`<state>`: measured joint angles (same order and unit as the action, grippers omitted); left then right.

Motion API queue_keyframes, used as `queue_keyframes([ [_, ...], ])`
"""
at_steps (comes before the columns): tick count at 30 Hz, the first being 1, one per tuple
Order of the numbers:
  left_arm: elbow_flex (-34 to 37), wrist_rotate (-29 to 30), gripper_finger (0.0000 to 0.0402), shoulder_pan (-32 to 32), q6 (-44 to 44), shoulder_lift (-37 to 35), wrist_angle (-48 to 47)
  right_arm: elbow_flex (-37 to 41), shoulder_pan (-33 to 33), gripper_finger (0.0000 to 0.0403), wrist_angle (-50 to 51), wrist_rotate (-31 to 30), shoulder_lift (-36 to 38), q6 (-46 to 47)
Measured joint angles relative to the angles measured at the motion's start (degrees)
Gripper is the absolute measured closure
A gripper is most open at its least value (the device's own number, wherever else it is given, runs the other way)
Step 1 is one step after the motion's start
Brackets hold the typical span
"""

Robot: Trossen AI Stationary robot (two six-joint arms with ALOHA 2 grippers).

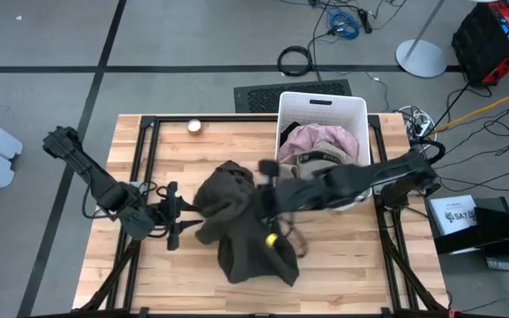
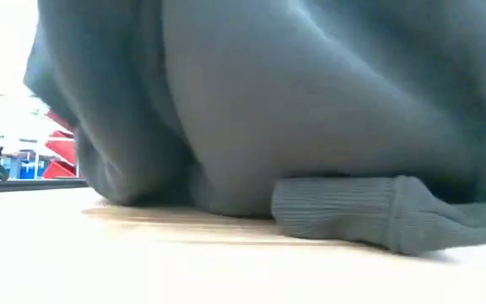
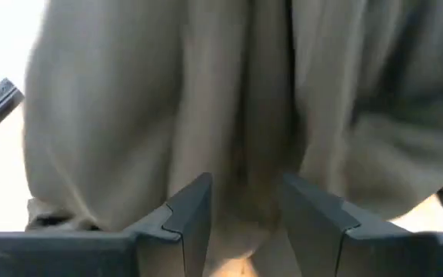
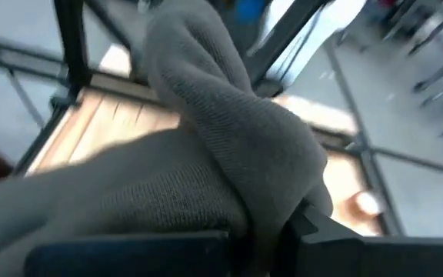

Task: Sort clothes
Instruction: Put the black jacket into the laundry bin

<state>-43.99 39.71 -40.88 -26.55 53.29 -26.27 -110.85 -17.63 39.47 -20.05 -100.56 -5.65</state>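
Note:
The large dark olive garment point(image 1: 237, 221) lies bunched in the middle of the table and fills the low view point(image 2: 310, 110), where a ribbed cuff point(image 2: 344, 211) rests on the wood. My right gripper point(image 1: 268, 201) reaches in from the right and is shut on the garment. My left gripper point(image 1: 177, 216) stands open just off the garment's left edge, with cloth hanging ahead of its fingers point(image 3: 183, 211). Pale pink point(image 1: 312, 137) and beige point(image 1: 325, 159) clothes lie in the white bin point(image 1: 321, 102). My right gripper holds a ribbed fold of the olive garment point(image 4: 244, 154), which drapes over the fingers and hides the place of contact. It comes in slanting down from the table's right side. The held part is raised; the garment's lower part point(image 1: 254, 261) stays on the table.
The white bin stands at the table's far right, close behind my right arm. A small round object point(image 1: 194, 126) sits near the far edge. Bare wood point(image 1: 360, 265) lies at the near right and along the near edge.

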Motion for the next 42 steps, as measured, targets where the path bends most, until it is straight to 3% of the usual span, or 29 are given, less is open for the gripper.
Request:
queue_keyframes([
  [10, 3.3, 2.4, 0.0247, 0.1, -3.1, 0.2, 0.4, 0.0, -0.3, 0.0376, -7.5, -4.5, 14.6, -9.4],
  [20, 3.3, 3.5, 0.0247, 0.9, -3.1, 0.2, 1.0, 0.0, -0.3, 0.0376, -27.6, -7.5, 23.6, -29.1],
  [26, 3.3, 3.6, 0.0247, 2.4, -2.8, 0.2, 1.3, 0.0, -0.3, 0.0376, -37.6, -8.4, 26.1, -40.4],
  [29, 3.3, 3.6, 0.0247, 3.0, -2.9, 0.2, 1.4, 0.0, -0.3, 0.0376, -47.2, -11.4, 26.5, -48.7],
  [36, 3.3, 3.6, 0.0247, 3.6, -3.0, 0.6, 1.8, -0.1, -0.3, 0.0376, -67.4, -12.0, 26.7, -67.8],
  [42, 3.4, 3.6, 0.0247, 3.8, -3.0, 1.0, 2.0, -2.5, -0.3, 0.0376, -74.3, -12.4, 26.8, -80.8],
])
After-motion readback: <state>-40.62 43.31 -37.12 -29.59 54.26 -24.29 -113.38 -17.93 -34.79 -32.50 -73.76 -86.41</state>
